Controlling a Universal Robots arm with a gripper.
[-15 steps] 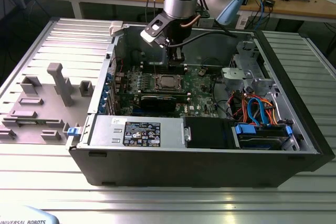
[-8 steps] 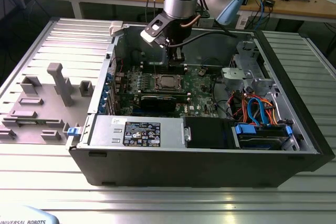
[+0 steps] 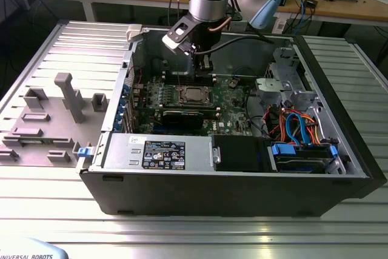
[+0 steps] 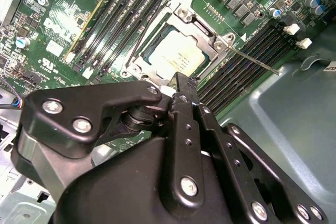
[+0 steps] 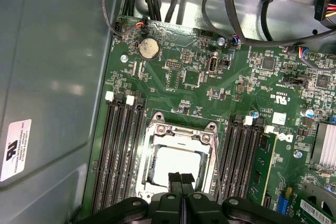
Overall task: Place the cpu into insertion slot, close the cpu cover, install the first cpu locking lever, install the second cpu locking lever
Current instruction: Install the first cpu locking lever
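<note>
The open computer case point(image 3: 242, 193) lies on a ribbed metal table point(image 3: 182, 235), filling the middle of the exterior view, with the arm reaching down into it from the upper middle of the frame. The gripper point(image 3: 204, 76) hangs over the green circuit board point(image 5: 199, 77), just behind the insertion slot point(image 4: 185, 10) as the exterior view shows it. In both wrist views its black fingertips point(image 5: 175, 178) are pressed together with nothing between them, and the tip of the gripper point(image 4: 176, 80) point(image 5: 181, 177) sits right at the edge of the socket. The cpu point(image 3: 194, 94) point(image 4: 176, 56) point(image 5: 176, 162) lies flat inside the slot, its pale metal top showing through the square window of the cpu cover point(image 4: 203, 34) point(image 5: 181, 129), which lies down over it. In the second wrist view a thin metal lever point(image 4: 254, 60) runs out from one corner of the socket across the black memory slots point(image 5: 118, 150), and a second, darker lever point(image 4: 147, 38) runs along the opposite side; whether either is hooked under its catch I cannot tell from this angle. A grey fixture with upright posts point(image 3: 70, 98) stands on the table at the exterior view's left, right beside the case.
</note>
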